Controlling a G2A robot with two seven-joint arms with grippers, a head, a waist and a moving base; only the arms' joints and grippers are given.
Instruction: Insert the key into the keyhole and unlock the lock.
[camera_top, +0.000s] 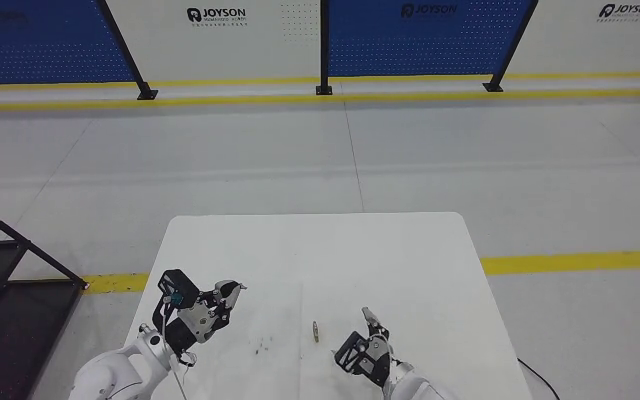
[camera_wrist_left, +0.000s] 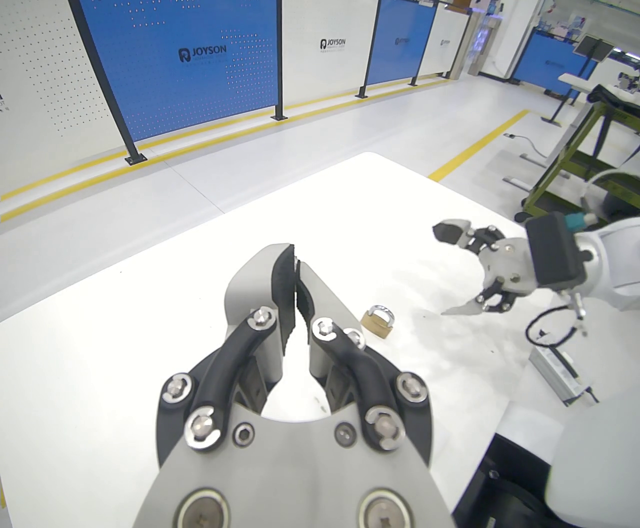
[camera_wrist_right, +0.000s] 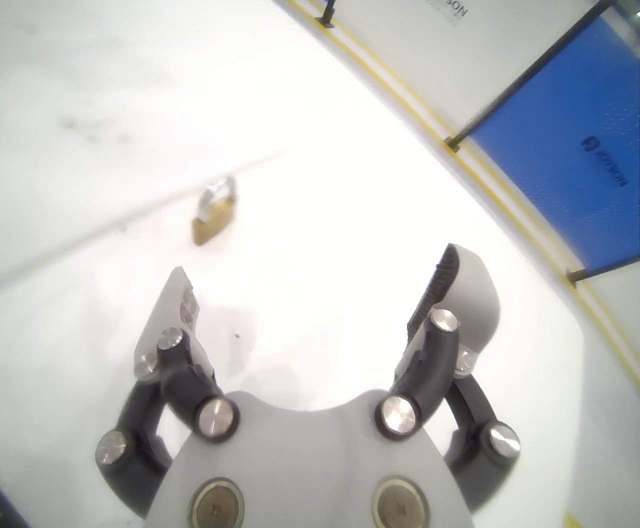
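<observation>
Padlock (camera_top: 316, 330) (camera_wrist_left: 378, 322) (camera_wrist_right: 215, 212): brass body, silver shackle. Standing upright on the white table (camera_top: 300, 250), towards the near edge, just beside a faint seam line (camera_top: 302, 315) running across the tabletop. Positioned between the two grippers, touching neither, nearer the right one.

Right gripper (camera_top: 355, 335) (camera_wrist_left: 449, 272) (camera_wrist_right: 315, 267): low over the table near the front edge, close to the padlock and pointed towards it. Fingers spread wide apart, nothing between them.

Left gripper (camera_top: 232, 292) (camera_wrist_left: 296, 260): raised above the table on the far side of the padlock from the right gripper, well apart from it. Ribbed black pads (camera_wrist_left: 285, 280) pressed together, tips meeting; cannot tell whether anything is pinched between them.

Dark smudges (camera_top: 262, 346): scattered on the tabletop between the left gripper and the padlock.

Surroundings: pale floor with yellow lines (camera_top: 560, 263); blue and white partition panels (camera_top: 420, 35) on black posts along the far side.
</observation>
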